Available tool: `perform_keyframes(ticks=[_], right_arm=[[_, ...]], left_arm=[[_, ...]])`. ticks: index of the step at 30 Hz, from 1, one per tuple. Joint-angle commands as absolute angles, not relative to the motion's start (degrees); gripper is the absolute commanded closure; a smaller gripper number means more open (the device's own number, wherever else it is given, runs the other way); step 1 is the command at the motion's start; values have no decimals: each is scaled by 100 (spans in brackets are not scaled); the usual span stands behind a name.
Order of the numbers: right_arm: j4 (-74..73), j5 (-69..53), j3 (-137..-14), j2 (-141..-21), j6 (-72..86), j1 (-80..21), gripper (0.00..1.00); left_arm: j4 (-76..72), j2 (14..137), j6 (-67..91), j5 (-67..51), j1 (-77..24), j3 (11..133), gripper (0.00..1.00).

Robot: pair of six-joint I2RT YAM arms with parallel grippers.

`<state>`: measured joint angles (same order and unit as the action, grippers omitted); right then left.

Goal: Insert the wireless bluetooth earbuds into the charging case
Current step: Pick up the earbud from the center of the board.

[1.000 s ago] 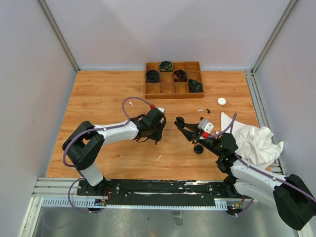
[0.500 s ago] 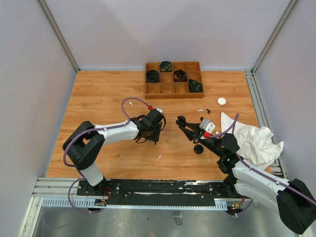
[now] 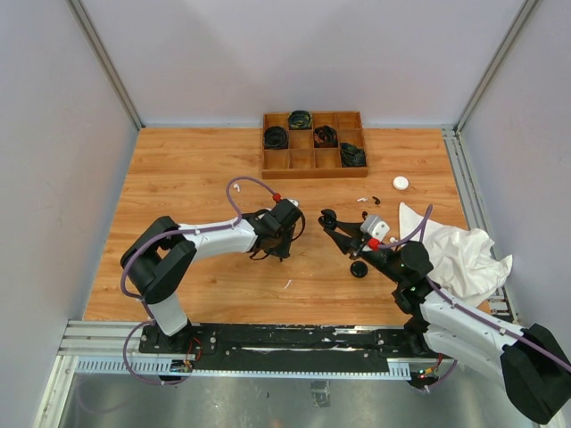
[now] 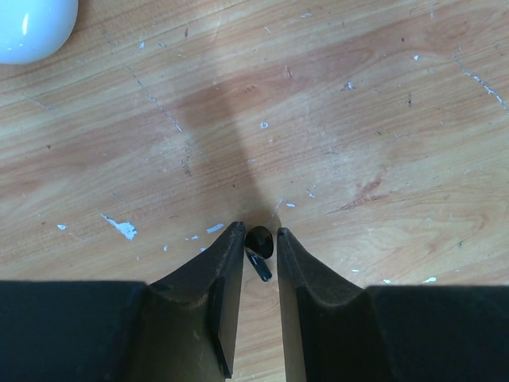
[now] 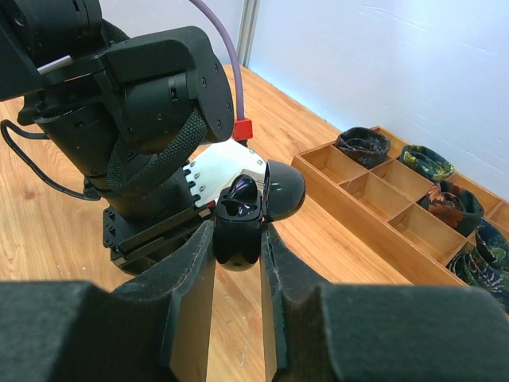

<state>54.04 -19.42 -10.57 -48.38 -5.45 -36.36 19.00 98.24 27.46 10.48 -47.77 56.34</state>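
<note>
Black and comma-shaped, a tiny stemmed plastic earbud [image 4: 259, 243] lies on the pale, scuffed wooden table [image 4: 358, 119], right between the tips of the left gripper [image 4: 260, 237]. Over the last second that gripper has slid a little toward the middle of the table and drawn its jaws in. They now stand just either side of the earbud's head. From the wrist view I cannot tell whether the pads already pinch it or leave a sliver of clearance. The earbud is not lifted; it rests on the wood.

The right gripper [image 5: 237, 231] is clamped on the round, glossy black charging case [image 5: 237, 248]. The case's hinged lid [image 5: 282, 191] is swung open and its inside faces up. The case hangs in the air near the left wrist, about where it was a second ago.

By my reading the task is at the pick, with the case presented and waiting. The next move calls for a firm pinch, a lift, and a short carry to the case. So small and smooth a thing could squirt from the tips or twist as they close. A small white stemmed earbud [image 3: 236, 188] lies well apart on the table, untouched.
</note>
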Motion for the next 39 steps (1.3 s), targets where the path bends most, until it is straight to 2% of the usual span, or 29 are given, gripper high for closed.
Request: perform_keyframes(ticks=[1, 7, 13, 28, 39], right_arm=[[5484, -1872, -1153, -4737, -616, -3798, 96], [5497, -1898, -1155, -4763, -600, -3799, 96], [5502, -1911, -1168, -4789, -613, -3800, 96], [6196, -2285, -1307, -5219, -611, -3797, 96], [7136, -2555, -1633, -5804, -422, -3814, 96]], left_arm=[[2145, 9855, 2817, 1151, -4859, 5659, 72], [2126, 9744, 2836, 1201, -4870, 5560, 72], [2110, 9562, 2763, 1327, -4878, 5536, 79], [1299, 7371, 2181, 2311, -5044, 5346, 84], [222, 6203, 1405, 2276, -5394, 5446, 85]])
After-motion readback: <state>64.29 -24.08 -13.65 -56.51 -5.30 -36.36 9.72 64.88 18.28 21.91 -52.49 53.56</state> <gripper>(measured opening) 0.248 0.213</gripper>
